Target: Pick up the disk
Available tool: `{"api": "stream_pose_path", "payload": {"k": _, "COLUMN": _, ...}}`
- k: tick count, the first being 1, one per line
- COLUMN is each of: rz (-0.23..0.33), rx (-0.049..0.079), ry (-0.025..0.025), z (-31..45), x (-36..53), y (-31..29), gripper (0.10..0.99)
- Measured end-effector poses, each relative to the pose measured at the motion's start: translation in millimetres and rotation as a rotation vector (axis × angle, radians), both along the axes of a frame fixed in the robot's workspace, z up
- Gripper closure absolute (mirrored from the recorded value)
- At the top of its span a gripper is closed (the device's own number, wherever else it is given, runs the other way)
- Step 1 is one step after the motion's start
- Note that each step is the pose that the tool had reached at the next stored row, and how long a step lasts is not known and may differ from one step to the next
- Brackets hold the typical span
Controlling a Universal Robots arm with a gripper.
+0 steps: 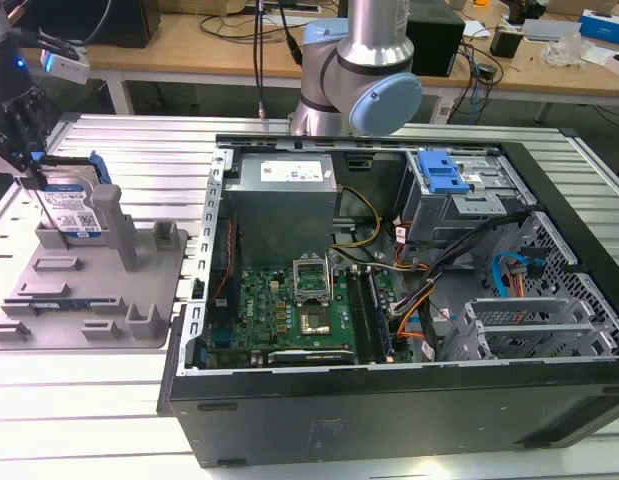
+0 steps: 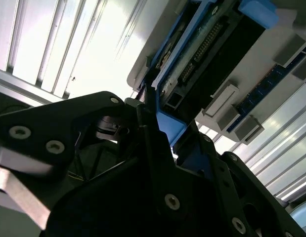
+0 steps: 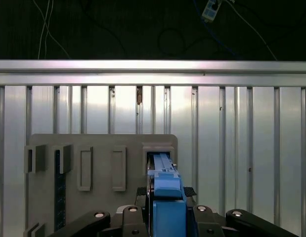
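Note:
The disk (image 1: 77, 212), silver with a blue-and-white label and a blue frame, stands on edge between upright posts at the far corner of the grey holder tray (image 1: 89, 300), at the exterior view's left. My gripper (image 1: 31, 172) comes down onto its top edge from above. In the first wrist view the disk's blue-framed edge (image 3: 165, 202) runs between my two fingers, whose pads (image 3: 141, 191) press its sides; my gripper (image 3: 165, 191) is shut on it. The second wrist view shows the blue frame (image 2: 168, 124) clamped at my fingertips (image 2: 149, 114) and the disk's connector edge (image 2: 202, 54).
An open computer case (image 1: 389, 400) with motherboard, cables and a silver drive cage with a blue bracket (image 1: 444, 175) takes up the exterior view's middle and right. The arm's base (image 1: 359, 70) stands behind it. The ribbed aluminium table (image 3: 241, 148) surrounds the tray (image 3: 103, 143).

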State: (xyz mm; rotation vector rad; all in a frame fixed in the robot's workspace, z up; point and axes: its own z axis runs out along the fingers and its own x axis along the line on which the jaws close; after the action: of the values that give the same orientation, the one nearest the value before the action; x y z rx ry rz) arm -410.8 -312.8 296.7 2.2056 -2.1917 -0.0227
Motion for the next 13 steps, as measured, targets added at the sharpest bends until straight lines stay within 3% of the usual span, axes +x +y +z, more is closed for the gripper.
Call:
{"api": "stream_pose_path", "payload": {"k": 8, "rz": 0.0, "rx": 0.0, "ry": -0.0001, "z": 0.4, "x": 0.0, "y": 0.0, "gripper": 0.722}}
{"api": "stream_pose_path", "payload": {"k": 13, "rz": 0.0, "rx": 0.0, "ry": 0.0, "z": 9.3, "x": 0.0, "y": -0.1, "gripper": 0.722}}
